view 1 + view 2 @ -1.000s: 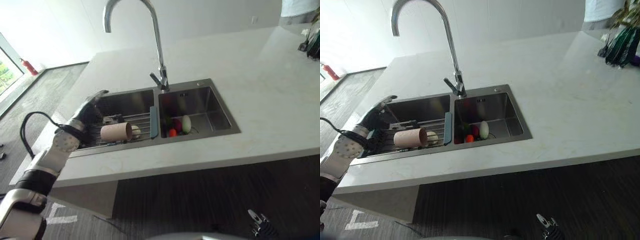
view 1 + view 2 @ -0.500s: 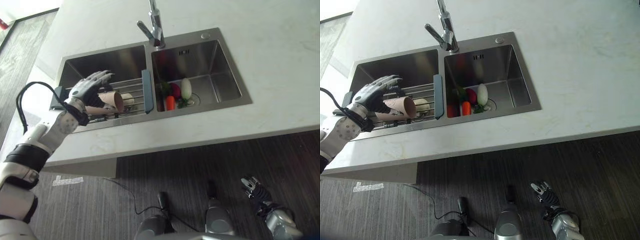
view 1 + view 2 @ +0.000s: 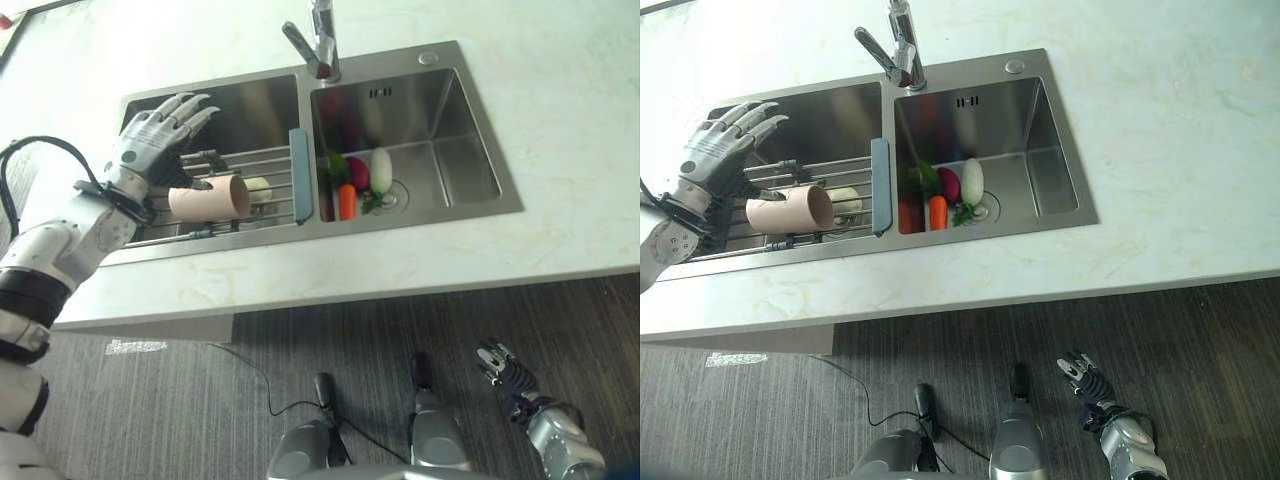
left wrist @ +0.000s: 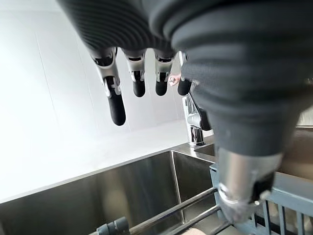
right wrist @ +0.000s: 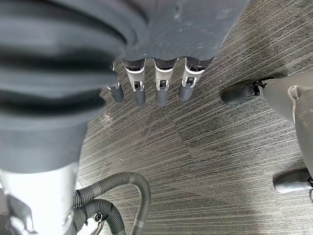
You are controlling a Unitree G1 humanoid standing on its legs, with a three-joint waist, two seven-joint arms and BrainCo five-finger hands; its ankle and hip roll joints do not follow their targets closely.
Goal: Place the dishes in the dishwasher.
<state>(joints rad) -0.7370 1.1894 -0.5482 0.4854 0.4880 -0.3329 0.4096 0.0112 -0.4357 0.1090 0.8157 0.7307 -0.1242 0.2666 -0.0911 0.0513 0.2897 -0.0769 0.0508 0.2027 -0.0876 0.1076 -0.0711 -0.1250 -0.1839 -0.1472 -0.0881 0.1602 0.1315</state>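
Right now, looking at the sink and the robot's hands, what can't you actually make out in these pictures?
- The small pale item behind the cup on the rack: the cup hides most of it, so its kind is unclear.
- The faucet: its spout is cut off by the top edge of the eye views.
- The vegetables in the right basin: too small and bunched to name each.
- The left hand is open above the rack; any contact with the cup is unclear.
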